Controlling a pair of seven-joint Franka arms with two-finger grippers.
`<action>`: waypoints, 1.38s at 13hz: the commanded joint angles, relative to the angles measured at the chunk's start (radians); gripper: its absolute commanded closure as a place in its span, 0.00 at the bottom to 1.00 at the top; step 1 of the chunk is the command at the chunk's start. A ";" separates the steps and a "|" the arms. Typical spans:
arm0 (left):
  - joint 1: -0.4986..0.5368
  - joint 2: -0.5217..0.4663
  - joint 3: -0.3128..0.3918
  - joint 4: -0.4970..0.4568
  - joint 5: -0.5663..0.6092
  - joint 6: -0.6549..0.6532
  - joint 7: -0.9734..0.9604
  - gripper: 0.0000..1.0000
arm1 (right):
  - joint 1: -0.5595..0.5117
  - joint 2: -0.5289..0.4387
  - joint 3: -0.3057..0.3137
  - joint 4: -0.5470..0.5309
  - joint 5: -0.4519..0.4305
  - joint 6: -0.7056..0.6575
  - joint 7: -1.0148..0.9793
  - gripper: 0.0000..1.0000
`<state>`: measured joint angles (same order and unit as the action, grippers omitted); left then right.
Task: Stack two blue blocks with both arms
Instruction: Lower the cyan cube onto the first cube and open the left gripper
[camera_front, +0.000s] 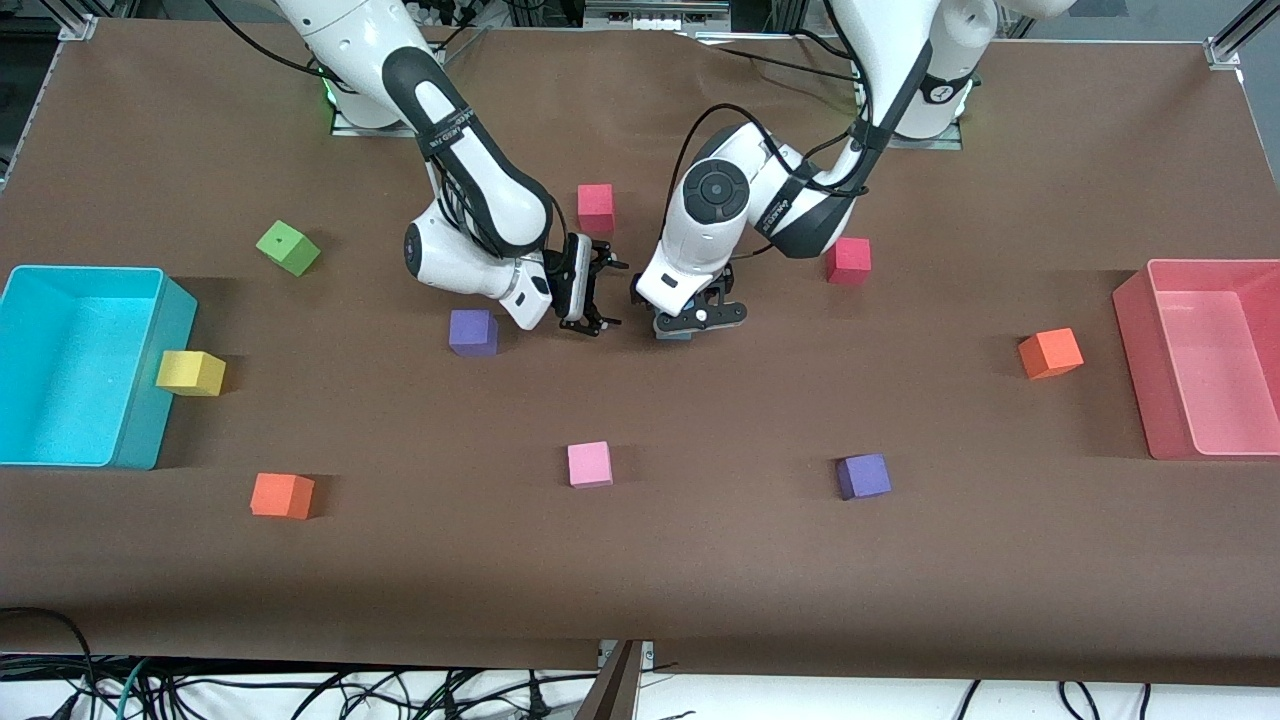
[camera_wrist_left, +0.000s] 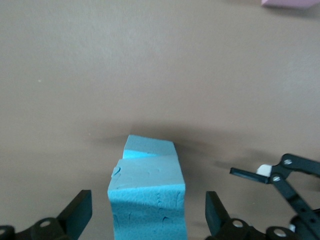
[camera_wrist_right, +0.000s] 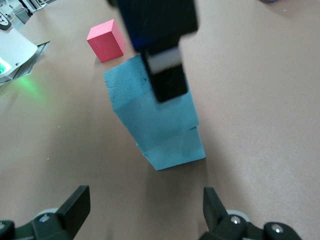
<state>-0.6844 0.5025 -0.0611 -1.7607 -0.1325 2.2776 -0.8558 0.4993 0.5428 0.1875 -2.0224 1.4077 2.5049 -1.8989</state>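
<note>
Front view: we see the left gripper (camera_front: 690, 322) low over the stack of two sky-blue foam cubes (camera_front: 676, 333) at mid brown tabletop (camera_front: 700, 560), the right gripper (camera_front: 598, 290) beside it.

Left wrist view: fingers (camera_wrist_left: 80, 212) spread, flanking the top cube (camera_wrist_left: 147, 200) with gaps both sides.

Right wrist view: fingers (camera_wrist_right: 75, 207) spread, apart from the stack (camera_wrist_right: 157, 117); bare tabletop around, a red foam cube (camera_wrist_right: 106, 40) near.

In the front view the left hand (camera_front: 690, 322) hides nearly all of the stacked blue blocks (camera_front: 674, 335).
</note>
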 joint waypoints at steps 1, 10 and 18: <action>0.006 -0.065 0.026 -0.014 -0.007 -0.032 0.006 0.00 | -0.013 -0.006 0.009 0.002 0.023 -0.012 -0.028 0.00; 0.389 -0.447 0.027 -0.066 0.004 -0.458 0.409 0.00 | -0.013 -0.023 0.009 0.004 0.022 -0.012 -0.013 0.00; 0.473 -0.618 0.145 -0.079 0.174 -0.602 0.739 0.00 | -0.013 -0.119 -0.036 -0.070 0.002 -0.041 0.012 0.00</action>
<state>-0.2097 -0.0988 0.0933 -1.8172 0.0095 1.6817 -0.1356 0.4947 0.4927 0.1556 -2.0344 1.4085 2.4837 -1.8977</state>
